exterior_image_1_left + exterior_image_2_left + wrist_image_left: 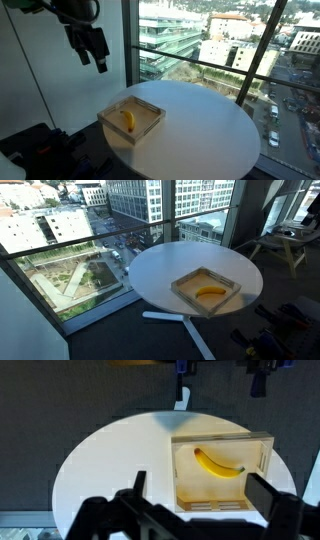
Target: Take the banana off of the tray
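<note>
Your gripper is closest to the lens, along the bottom of the wrist view. One dark finger is at picture-left, the other at picture-right, spread wide and empty. Both hang above the table, not touching it. Left to right in that view: white tabletop, then the tray, right of centre, roughly spanning the gap between the two fingers. Banana lies flat on the tray's base, in the half farther from the gripper. Its curve bulges toward the gripper, with the darker tip at its right end. It sits apart from all four wooden edges.

In an exterior view, gripper is at top-left, pointing down, jaws apart. It is well clear of the tray, up and left of it in the picture. Tray sits near the left rim of the round table, one corner toward the camera. Banana is inside, near the middle. Tabletop runs right toward the window glass, with city buildings beyond.

In an exterior view, window glass fills the left. Table is mid-frame on a white base. Tray is on its right-hand near part, with banana inside on the base. Far right is light-wood furniture, too small to tell what.
</note>
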